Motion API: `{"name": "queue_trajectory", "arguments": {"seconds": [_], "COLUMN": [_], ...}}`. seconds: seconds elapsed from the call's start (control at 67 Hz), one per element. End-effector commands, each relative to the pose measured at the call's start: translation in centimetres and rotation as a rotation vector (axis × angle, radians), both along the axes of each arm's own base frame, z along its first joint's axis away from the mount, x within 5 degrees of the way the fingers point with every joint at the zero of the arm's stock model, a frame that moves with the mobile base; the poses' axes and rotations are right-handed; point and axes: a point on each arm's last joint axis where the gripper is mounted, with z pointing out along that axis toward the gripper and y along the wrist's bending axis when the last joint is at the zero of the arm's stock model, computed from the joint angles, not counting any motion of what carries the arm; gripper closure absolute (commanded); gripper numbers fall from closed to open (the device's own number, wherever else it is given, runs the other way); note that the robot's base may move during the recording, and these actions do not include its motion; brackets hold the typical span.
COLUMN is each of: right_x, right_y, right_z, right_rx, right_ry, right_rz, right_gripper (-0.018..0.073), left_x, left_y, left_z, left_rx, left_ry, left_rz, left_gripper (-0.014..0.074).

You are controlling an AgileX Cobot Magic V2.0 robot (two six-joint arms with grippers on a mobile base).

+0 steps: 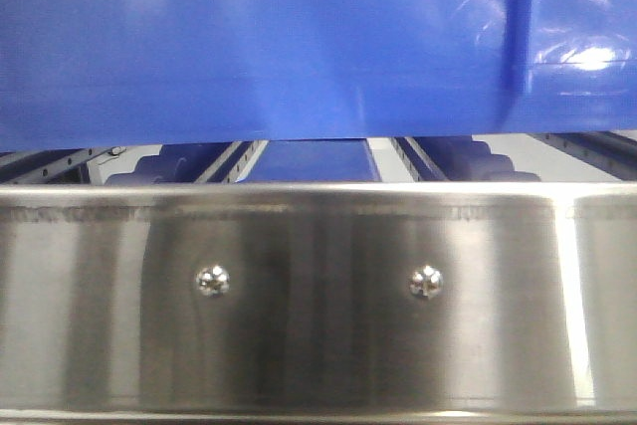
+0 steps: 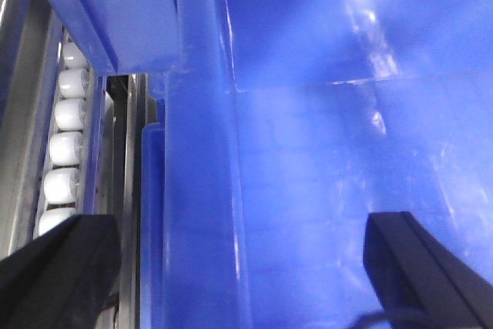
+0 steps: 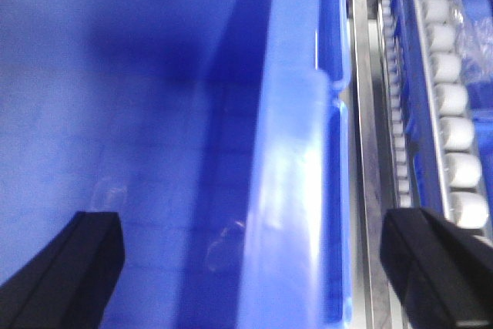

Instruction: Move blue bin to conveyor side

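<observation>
Two grippers point down over the blue bin (image 1: 259,37), one above each side wall. The left gripper (image 2: 243,229) is spread wide astride the left wall, with one black finger (image 2: 62,275) outside and the other inside. The right gripper (image 3: 254,225) straddles the opposite wall the same way, released and gripping nothing. The glossy royal-blue crate, glare streaking its smooth walls, stands just behind the stainless-steel rail (image 1: 318,345), with tracks of white rollers (image 2: 65,152) on both sides.
</observation>
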Motion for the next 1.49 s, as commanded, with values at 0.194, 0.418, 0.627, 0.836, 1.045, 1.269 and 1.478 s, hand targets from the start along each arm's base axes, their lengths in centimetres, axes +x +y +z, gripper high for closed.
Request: {"name": "queue_trajectory", "arguments": {"seconds": [0.194,0.418,0.627,0.836,1.045,1.269,1.478], "right_x": [-0.2,-0.2,0.0,0.8,0.9,1.6,1.7], "right_y": [0.0,-0.1,0.0,0.3,0.3,0.5,0.6], "right_z": [0.3,0.3,0.1,-0.6,-0.7,-2.3,-3.4], "right_rx": [0.006,0.004,0.002,-0.008,-0.008,-0.034,-0.047], "right_ry": [-0.020,-0.020,-0.014,0.011,0.013,0.066,0.101], "right_rz": [-0.001,-0.002,-0.002,-0.002,-0.002,-0.003,-0.003], "right_gripper": [0.0000,0.0000,0.0000,0.0000,0.0024,0.0411,0.0629], "left_x": [1.0,1.7,1.8,1.8,1.8,1.9,1.9], "left_y": [1.1,0.9,0.9,0.9,0.9,0.9,0.9], "left_z": [-0.8,-1.5,-1.4,-1.4,-1.4,-1.3,-1.3], "left_rx": [-0.039,-0.049,-0.049,-0.049,-0.049,-0.049,-0.044], "left_ry": [0.042,0.062,0.053,0.053,0.048,0.035,0.040], "left_rz": [-0.018,-0.034,-0.034,-0.034,-0.034,-0.032,-0.031], "left_gripper": [0.0059,0.0059,0.0059,0.0059,0.0085,0.0430,0.0592]}}
